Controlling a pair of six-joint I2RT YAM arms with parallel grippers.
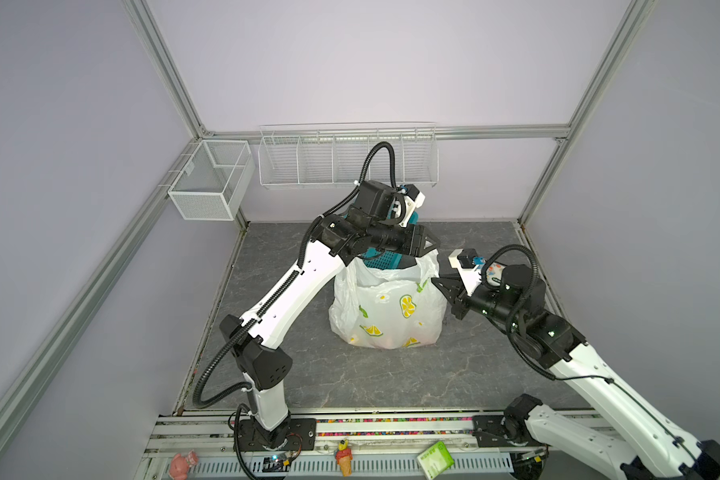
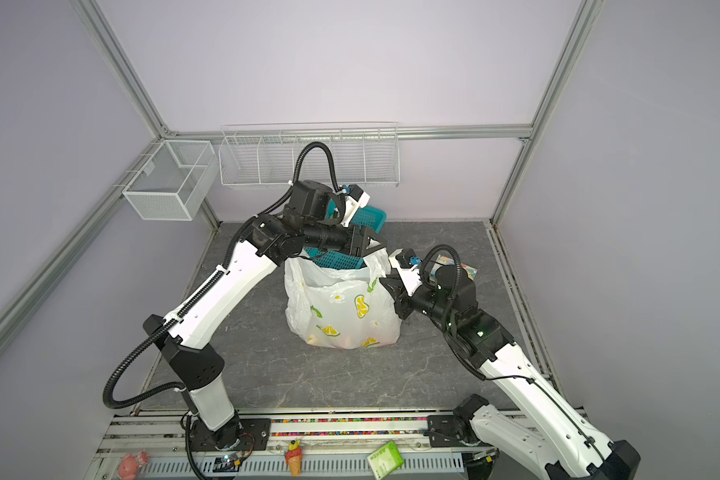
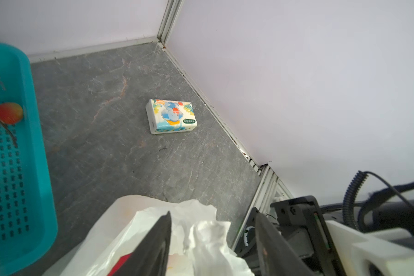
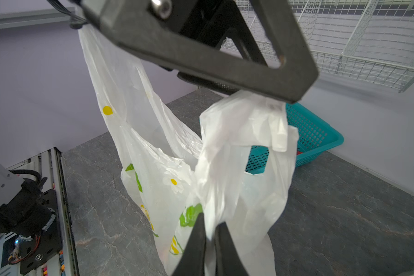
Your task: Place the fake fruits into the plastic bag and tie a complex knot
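Note:
The plastic bag (image 1: 387, 311) (image 2: 341, 311) stands upright mid-table, white with lemon prints. Faint orange and pink shapes of fake fruits (image 1: 391, 340) show through its bottom. One red-orange fake fruit (image 3: 7, 112) lies in the teal basket (image 3: 14, 167) (image 1: 383, 262) behind the bag. My left gripper (image 1: 427, 245) (image 3: 213, 212) hovers over the bag's right handle; its jaws stand apart with the crumpled handle top (image 3: 208, 234) between them. My right gripper (image 1: 437, 282) (image 4: 212, 218) is shut on the same handle lower down, pinching the film (image 4: 225, 167).
A cartoon-printed packet (image 3: 171, 116) lies near the back right wall. White wire racks (image 1: 346, 158) and a mesh box (image 1: 208, 178) hang on the walls. On the front rail lie an ice-cream figurine (image 1: 344, 457), a green pack (image 1: 435, 459) and a pink toy (image 1: 181, 465).

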